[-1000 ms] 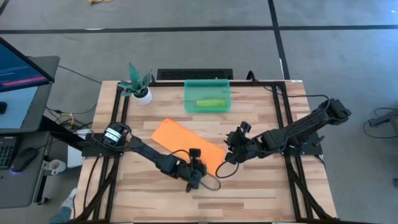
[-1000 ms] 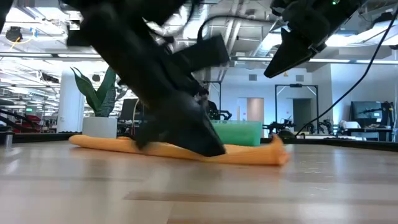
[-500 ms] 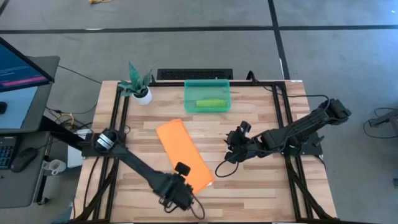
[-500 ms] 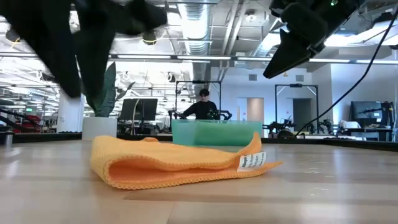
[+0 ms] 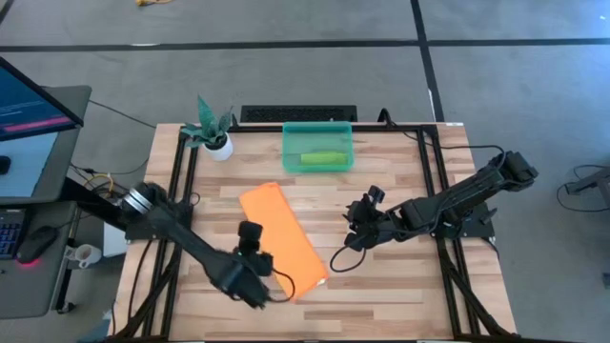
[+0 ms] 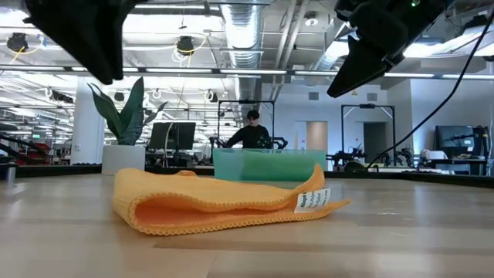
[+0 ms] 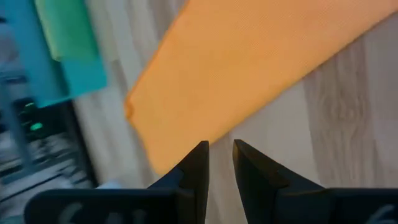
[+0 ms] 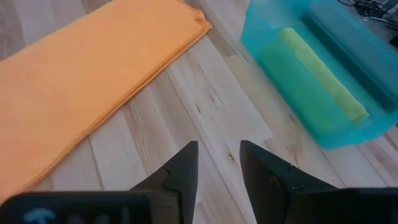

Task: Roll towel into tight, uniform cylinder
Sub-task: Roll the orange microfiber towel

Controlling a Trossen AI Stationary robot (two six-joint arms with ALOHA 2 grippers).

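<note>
The orange towel (image 5: 282,240) lies folded flat, unrolled, aslant on the table's middle.

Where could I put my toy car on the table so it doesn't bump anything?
Bare wood lies along the front edge, right of the towel and below the right end effector. The back right corner, beside the bin, is free too. The front left is crowded, where the left end effector hangs by the towel's near end. The plant fills the back left corner.
</note>
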